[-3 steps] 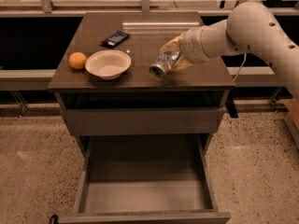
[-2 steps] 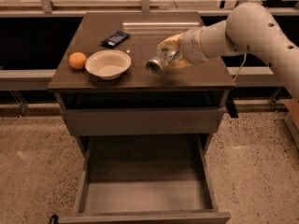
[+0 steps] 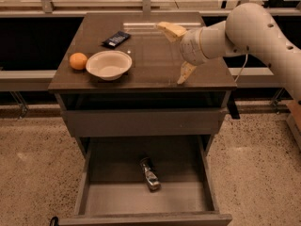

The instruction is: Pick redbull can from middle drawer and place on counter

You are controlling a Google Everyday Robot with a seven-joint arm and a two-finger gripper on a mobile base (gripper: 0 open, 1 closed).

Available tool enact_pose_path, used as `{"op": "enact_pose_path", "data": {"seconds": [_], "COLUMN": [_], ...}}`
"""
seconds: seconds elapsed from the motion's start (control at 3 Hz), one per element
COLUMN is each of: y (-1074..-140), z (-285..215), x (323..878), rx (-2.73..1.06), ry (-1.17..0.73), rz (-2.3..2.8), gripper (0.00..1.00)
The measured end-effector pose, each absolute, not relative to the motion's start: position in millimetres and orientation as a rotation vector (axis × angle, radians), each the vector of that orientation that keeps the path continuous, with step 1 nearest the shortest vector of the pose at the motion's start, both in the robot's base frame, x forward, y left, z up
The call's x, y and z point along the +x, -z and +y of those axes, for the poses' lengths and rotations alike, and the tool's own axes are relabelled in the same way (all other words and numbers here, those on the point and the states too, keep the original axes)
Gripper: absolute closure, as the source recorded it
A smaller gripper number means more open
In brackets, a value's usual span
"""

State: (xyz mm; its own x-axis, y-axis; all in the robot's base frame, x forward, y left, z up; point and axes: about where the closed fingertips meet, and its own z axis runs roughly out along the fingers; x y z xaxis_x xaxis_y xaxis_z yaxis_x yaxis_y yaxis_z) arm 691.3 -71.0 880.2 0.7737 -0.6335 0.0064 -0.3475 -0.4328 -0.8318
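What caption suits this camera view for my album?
Gripper, jaws wide open, hovers above the glossy dark-brown counter while the slim silver-and-blue drink can lies in the open dark-grey middle drawer.

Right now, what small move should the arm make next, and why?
Probably it should bring the gripper forward past the counter edge and down toward the middle drawer. The gripper hangs open and holds nothing above the counter, while the redbull can lies on its side on the floor of the open drawer, well below it.
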Motion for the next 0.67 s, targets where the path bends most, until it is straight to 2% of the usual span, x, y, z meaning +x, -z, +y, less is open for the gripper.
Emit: {"op": "enact_pose_path", "data": {"seconds": [0.33,0.67], "y": [-880.3,-916.7], "z": [-71.0,-69.0], "x": [691.3,666.0], "rx": [-2.061,-2.054], "ry": [0.400,0.481], "rz": [0.732,0.621], "gripper": [0.00,0.00]}}
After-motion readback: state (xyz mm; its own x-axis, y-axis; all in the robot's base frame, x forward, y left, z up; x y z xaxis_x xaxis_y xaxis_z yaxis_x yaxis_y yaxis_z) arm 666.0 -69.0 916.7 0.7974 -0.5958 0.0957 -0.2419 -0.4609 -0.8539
